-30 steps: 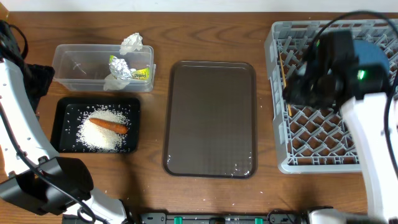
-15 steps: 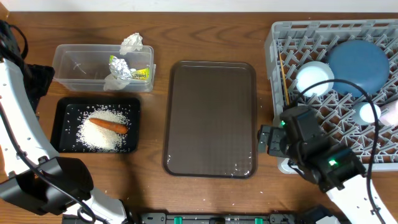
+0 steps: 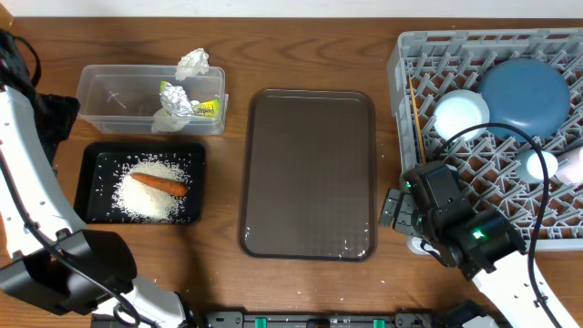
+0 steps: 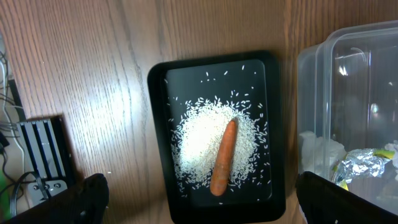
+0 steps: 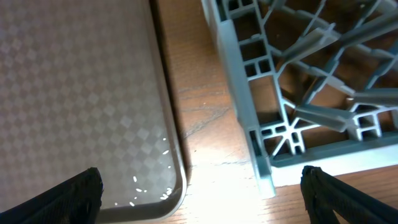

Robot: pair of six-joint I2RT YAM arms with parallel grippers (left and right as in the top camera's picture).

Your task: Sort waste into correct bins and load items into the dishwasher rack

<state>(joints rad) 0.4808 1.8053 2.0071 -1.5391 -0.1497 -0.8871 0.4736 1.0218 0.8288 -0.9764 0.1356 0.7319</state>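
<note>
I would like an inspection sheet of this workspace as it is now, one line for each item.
Surface: wooden table, no damage seen.
Job's things: carrot on rice in black tray; foil wrapper and tissues in clear tub; blue plate, pale bowl, white cup and chopsticks in rack.
Clutter: brown serving tray, stray grains at one corner.
Grippers: left gripper open, empty, above black tray; right gripper open, empty, between serving tray and rack.
Cables: black cable loops over rack.
Surroundings: cables and equipment beside the table's edge.
</note>
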